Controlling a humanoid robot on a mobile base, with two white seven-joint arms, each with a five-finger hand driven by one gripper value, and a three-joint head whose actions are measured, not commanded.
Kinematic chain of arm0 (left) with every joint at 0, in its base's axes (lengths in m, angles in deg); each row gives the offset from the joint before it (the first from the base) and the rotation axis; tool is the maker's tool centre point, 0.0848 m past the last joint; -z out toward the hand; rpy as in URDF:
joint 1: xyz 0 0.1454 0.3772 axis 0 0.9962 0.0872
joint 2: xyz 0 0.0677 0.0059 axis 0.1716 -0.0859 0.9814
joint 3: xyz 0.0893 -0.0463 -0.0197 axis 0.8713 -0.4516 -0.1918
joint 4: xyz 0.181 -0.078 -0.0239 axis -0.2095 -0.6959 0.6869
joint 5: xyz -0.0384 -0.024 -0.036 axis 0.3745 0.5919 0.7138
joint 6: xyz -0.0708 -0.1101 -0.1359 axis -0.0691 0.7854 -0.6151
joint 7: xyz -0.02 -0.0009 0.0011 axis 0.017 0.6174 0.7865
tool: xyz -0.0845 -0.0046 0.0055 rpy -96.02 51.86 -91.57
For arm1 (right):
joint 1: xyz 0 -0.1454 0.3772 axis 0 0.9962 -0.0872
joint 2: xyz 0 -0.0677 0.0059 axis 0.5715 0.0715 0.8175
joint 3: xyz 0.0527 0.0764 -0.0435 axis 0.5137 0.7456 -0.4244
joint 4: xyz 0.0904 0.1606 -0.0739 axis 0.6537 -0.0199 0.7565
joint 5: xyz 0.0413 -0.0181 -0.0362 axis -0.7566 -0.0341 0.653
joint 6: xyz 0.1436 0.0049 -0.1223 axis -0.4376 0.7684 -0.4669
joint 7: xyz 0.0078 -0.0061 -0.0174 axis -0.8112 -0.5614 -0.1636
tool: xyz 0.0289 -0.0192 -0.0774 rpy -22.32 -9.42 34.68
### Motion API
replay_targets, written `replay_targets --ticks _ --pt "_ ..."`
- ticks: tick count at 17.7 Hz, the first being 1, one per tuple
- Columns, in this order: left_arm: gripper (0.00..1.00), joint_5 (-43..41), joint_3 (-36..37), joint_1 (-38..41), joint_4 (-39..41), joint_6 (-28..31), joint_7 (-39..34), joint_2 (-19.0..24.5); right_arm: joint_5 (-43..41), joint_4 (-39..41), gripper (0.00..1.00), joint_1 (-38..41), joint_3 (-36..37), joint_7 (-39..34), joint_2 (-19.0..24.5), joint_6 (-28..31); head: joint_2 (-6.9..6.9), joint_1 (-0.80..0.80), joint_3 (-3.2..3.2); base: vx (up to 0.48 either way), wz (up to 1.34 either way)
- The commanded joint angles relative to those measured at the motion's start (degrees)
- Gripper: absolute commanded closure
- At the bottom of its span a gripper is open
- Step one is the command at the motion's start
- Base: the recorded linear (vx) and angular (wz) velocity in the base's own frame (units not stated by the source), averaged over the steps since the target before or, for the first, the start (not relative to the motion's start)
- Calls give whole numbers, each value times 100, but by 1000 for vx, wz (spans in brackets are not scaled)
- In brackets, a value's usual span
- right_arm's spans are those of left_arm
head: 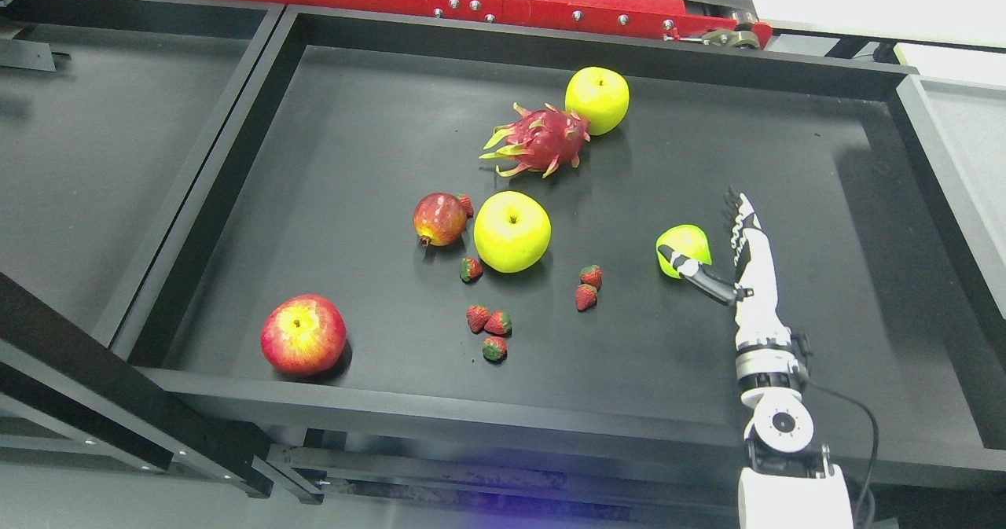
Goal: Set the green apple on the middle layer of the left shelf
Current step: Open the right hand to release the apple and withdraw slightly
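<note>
Fingers (737,218) of my white-and-black jointed right hand (727,254) stretch straight toward the far side, thumb splayed left across a smooth, glossy yellow-green apple (685,244); they are spread, not clamped. That apple sits on the right part of the matte black tray shelf (707,372), touching my thumb; its stem is hidden, so I cannot tell which way it points. Two more round waxy green apples lie left: one mid-tray (512,231), stem dimple up, one far (597,100) beside a spiky pink dragon fruit (537,141).
</note>
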Motion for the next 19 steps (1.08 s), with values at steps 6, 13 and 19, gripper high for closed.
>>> replay_targets --ticks 6,13,19 --pt "0 0 -1 0 0 8 -1 100 -532 1000 0 648 -212 45 -100 -116 0 0 0 0 0" --pt "0 0 -1 0 0 8 -1 100 -532 991 0 648 -221 45 -100 -108 0 0 0 0 0" --pt "0 0 -1 0 0 8 -1 100 -532 973 0 648 -221 45 -100 -99 0 0 0 0 0"
